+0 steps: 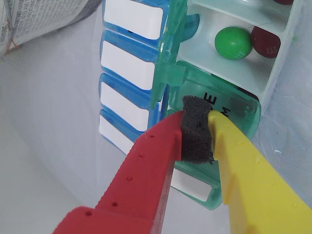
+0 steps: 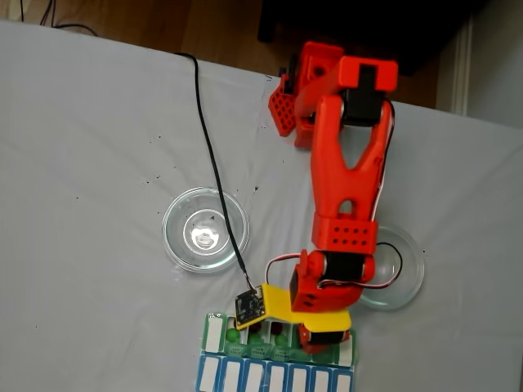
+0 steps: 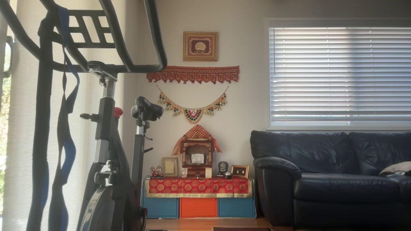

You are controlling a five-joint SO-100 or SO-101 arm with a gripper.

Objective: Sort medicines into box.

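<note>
At the near edge of the table (image 2: 98, 163) in the fixed view, I am working over the box (image 2: 282, 343), beside the blue-lidded row (image 2: 274, 377). In the wrist view my gripper (image 1: 197, 134) is pressing its red and yellow fingers together on a black foam pad (image 1: 196, 130), resting on a translucent green lid (image 1: 222, 109), probably to push that flap shut. Several compartments are standing open, one holding a green ball (image 1: 233, 43) touching a dark red ball (image 1: 265, 42). Two glass dishes (image 2: 205, 229) are sitting well apart from the box, apparently emptied.
</note>
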